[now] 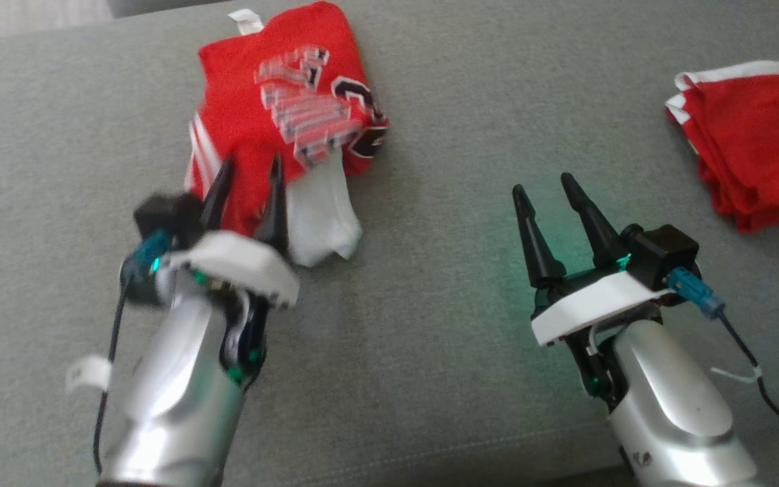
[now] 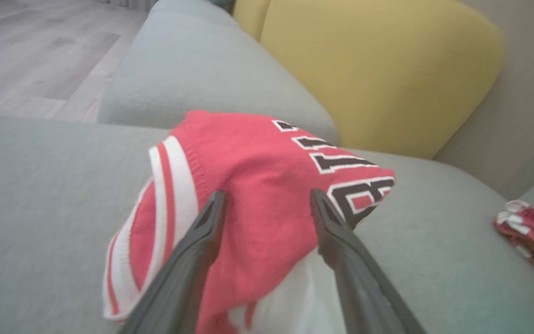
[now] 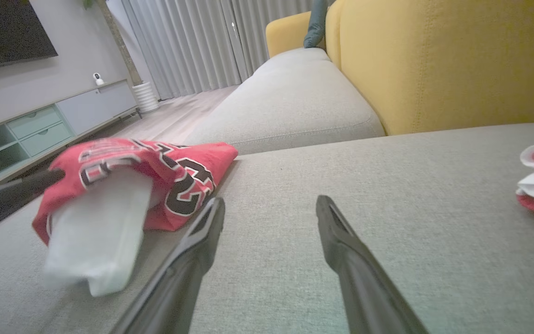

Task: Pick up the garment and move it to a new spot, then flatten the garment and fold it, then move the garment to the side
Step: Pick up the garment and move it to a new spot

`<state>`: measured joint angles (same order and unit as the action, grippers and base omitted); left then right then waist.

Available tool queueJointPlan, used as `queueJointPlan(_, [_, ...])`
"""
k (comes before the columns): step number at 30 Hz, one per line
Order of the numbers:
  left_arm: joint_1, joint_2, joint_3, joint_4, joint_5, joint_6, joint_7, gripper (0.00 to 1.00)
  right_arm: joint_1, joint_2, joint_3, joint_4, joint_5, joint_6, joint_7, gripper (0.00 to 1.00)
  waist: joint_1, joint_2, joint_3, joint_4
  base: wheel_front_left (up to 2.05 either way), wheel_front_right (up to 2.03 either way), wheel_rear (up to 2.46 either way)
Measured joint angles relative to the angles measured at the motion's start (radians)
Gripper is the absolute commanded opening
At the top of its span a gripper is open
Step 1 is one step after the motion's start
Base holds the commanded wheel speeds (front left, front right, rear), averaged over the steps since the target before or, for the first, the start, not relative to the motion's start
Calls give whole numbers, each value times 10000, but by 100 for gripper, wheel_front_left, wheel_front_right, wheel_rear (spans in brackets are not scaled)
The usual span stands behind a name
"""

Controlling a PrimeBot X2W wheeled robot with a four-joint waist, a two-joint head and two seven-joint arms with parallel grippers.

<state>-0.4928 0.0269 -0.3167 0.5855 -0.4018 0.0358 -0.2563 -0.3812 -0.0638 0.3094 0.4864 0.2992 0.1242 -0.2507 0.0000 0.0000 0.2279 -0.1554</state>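
The garment point(image 1: 254, 101) is a red jersey with black-and-white lettering, folded into a bundle with a white inner layer sticking out at its near end, lying on the grey sofa seat point(image 1: 430, 338). My left gripper point(image 1: 249, 177) stands open at the bundle's near edge. Its fingers spread wide over the red cloth point(image 2: 257, 157) in the left wrist view, where the left gripper point(image 2: 267, 195) is not pinching the fabric. My right gripper point(image 1: 544, 184) is open over bare seat to the right of the garment point(image 3: 183, 167). Nothing sits between the fingers of the right gripper point(image 3: 270, 200).
A second folded red-and-white cloth point(image 1: 754, 135) lies at the seat's far right. A yellow back cushion point(image 3: 434, 60) rises behind the seat. Wooden floor point(image 2: 16, 46) and a low TV cabinet point(image 3: 40, 120) lie beyond the sofa's left end.
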Motion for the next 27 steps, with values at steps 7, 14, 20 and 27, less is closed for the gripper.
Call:
queueJointPlan(7, [1432,35,1057,-259,798,297,0,100,61,4,222,105,2,0,0,100,0,0,-368,524,0,0,0])
queueJointPlan(14, [3017,50,1745,-1442,1674,552,0,100,404,8,299,276,12,0,0,100,0,0,-899,986,0,0,0])
queueJointPlan(20, [4027,67,2105,-2146,1998,763,0,100,773,10,357,462,100,0,0,100,0,0,-1286,1227,0,0,0])
queueJointPlan(27, [5106,77,2328,-2886,2146,980,0,100,970,12,391,648,176,0,0,100,0,0,-1655,1449,0,0,0])
